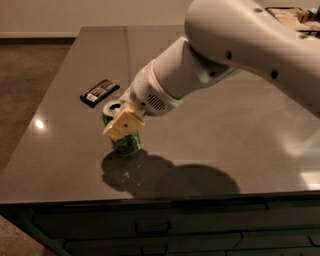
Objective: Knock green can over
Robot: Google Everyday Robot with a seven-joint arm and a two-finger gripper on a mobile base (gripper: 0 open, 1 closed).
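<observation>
The small green aluminium can (128,143) with a silver pull-tab top is upright toward the 8 o'clock region of the dark glossy tabletop (225,145). The white arm's tan-padded gripper (123,125) sits against the can's upper part; whether it is spread or pinching cannot be told. A flat black bar (99,92) lies near, at the can's 11 o'clock.

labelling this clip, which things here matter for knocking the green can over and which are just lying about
For the job: green can, upright; gripper, at its top.
Lying about: flat black bar behind the can; basket at far right.
</observation>
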